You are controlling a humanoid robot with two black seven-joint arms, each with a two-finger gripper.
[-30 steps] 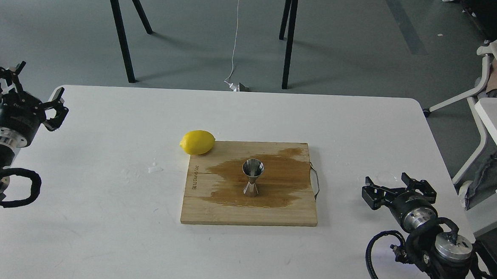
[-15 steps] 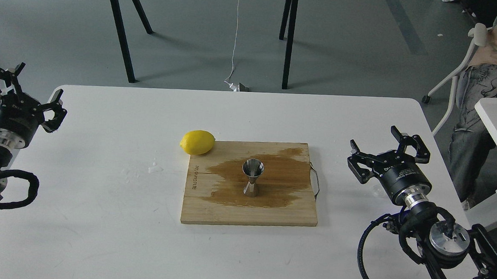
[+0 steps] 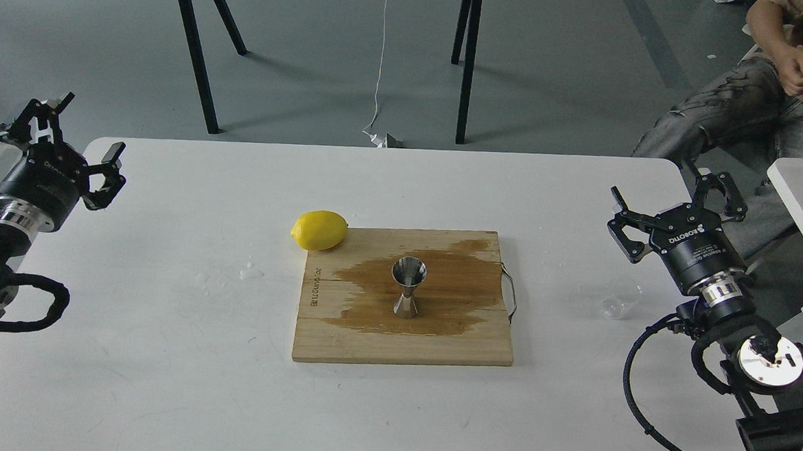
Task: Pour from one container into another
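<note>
Transparent cup (image 3: 618, 296) upright on white table (image 3: 161, 350), right of wooden board (image 3: 402, 339), just beside right arm's wrist. Steel jigger (image 3: 408, 288) upright at centre of board's wet patch. Right gripper (image 3: 674, 205) raised beyond cup, jaws spread wide, empty. Left gripper (image 3: 62, 142) at table's left edge, jaws wide, empty.

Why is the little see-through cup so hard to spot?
Head view: the small clear plastic cup is colourless against the white table, showing only faint outlines; the shiny steel hourglass jigger glints sharply on the wet brown wooden board.
</note>
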